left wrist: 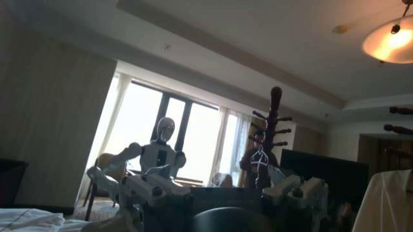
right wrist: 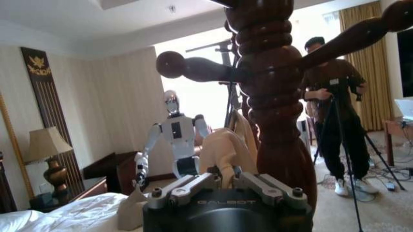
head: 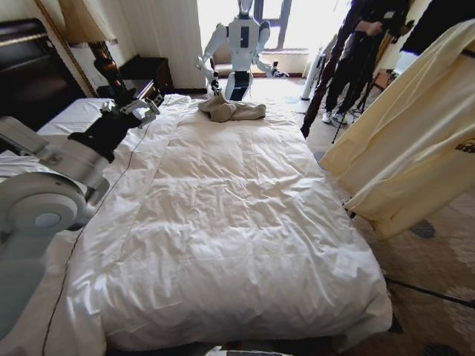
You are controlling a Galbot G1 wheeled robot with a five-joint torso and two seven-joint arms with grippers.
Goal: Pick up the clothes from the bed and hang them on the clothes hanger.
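Note:
The clothes [head: 415,148], a pale cream-yellow top with a small dark mark near its edge, hang in the air to the right of the bed [head: 223,215]. In the right wrist view my right gripper [right wrist: 226,178] is shut on a fold of the clothes [right wrist: 226,150], right beside a wooden coat stand [right wrist: 277,121]. The clothes hanger is in view. My left gripper [head: 137,110] is raised over the bed's far left corner. Its fingers [left wrist: 154,189] stand wide apart with nothing between them, so the left gripper [left wrist: 226,193] is open.
A grey-beige garment [head: 231,110] lies at the far end of the bed, with another white robot [head: 241,44] behind it. A person with a tripod [head: 356,59] stands at the far right. A lamp and nightstand [head: 111,70] sit at the far left.

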